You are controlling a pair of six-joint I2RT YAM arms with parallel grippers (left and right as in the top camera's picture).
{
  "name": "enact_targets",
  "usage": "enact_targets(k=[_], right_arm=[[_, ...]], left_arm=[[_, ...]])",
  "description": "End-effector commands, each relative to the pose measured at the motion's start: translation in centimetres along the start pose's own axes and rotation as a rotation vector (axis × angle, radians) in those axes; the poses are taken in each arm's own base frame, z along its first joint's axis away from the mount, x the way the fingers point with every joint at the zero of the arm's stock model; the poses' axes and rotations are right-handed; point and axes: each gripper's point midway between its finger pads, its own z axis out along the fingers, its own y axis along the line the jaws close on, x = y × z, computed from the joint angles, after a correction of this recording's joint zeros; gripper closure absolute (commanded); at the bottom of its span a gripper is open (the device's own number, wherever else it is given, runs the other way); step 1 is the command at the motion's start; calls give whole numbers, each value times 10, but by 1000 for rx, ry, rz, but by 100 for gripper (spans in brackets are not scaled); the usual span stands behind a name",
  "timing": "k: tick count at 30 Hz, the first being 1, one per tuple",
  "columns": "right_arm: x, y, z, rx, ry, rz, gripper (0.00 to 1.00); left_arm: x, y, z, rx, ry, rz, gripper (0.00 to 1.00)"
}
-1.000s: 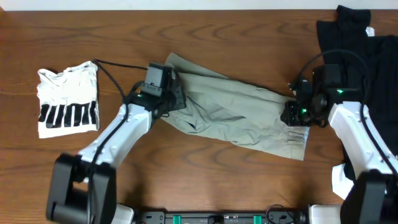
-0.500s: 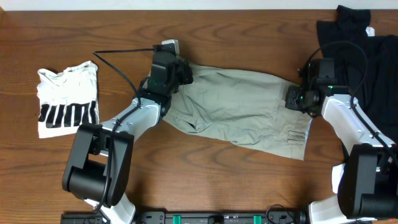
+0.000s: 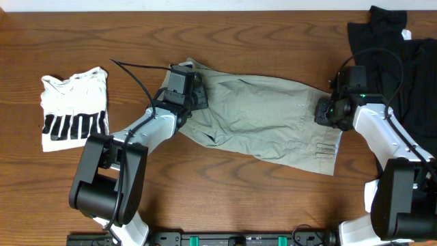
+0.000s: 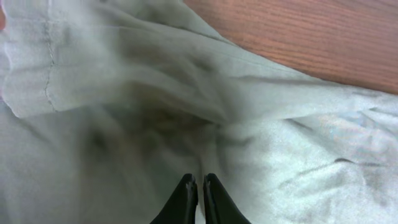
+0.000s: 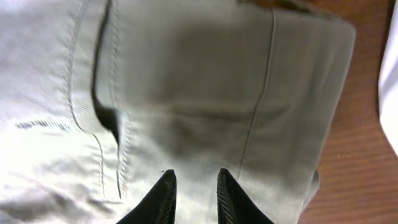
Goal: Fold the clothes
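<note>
Shorts [image 3: 266, 123] lie spread across mid surface [image 3: 225, 31], long axis running upper left to lower right; creased, not yet folded in half; they sit between the two arms.

Left arm [image 3: 147, 130] reaches in from lower left; left jaws are at the shorts' upper-left end, where the cloth is bunched. In wrist view the fingertips [image 4: 186, 190] sit nearly together w/ only a sliver between; creases in the cloth run in toward them; reads as pinched on a fold of the shorts.

Right arm [image 3: 382, 133] comes in from the rt; right jaws are at the shorts' far right end, near the upper edge. Fingertips [image 5: 165, 186] stand apart w/ a narrow gap, flat cloth showing between; on the fabric or just above it, can't tell which; nothing clamped. Pocket slit [image 5: 106, 118] w/ stitching is just left of them; cloth edge to the rt, bare wood beyond.

White tee [image 3: 74, 109] w/ black bars lies at far left, well apart from the shorts. Black garments [image 3: 403, 48] are piled at top rt, beside the right arm.
</note>
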Motion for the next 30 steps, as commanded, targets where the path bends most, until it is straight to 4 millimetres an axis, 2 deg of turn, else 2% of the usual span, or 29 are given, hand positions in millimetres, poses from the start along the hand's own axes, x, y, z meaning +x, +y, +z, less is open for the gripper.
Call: enact_targets(k=[1, 6, 10, 13, 15, 18, 22, 24, 27, 30], right_arm=[[8, -1, 1, 19, 28, 6, 79], [15, -3, 1, 26, 57, 6, 79], [16, -3, 1, 26, 61, 7, 79], [18, -3, 0, 28, 69, 7, 79], [20, -4, 0, 31, 78, 7, 79], [22, -4, 0, 32, 87, 7, 80], [23, -4, 0, 33, 91, 7, 80], [24, -5, 0, 34, 94, 7, 80], [25, -5, 0, 35, 98, 7, 80], [27, -5, 0, 37, 105, 6, 80]], left_arm=[[-5, 12, 2, -66, -26, 67, 91], [-4, 15, 9, -80, -33, 154, 91], [0, 21, 24, -84, -32, 171, 91], [-4, 27, 36, -87, -53, 160, 91], [-13, 30, 42, -83, -88, 152, 91], [-43, 28, 44, -66, -204, 140, 92], [-99, 21, 30, -39, -398, 123, 93], [-118, 20, 24, -36, -438, 116, 93], [-129, 25, 21, -50, -428, 106, 93], [-115, 34, 19, -86, -330, 99, 92]])
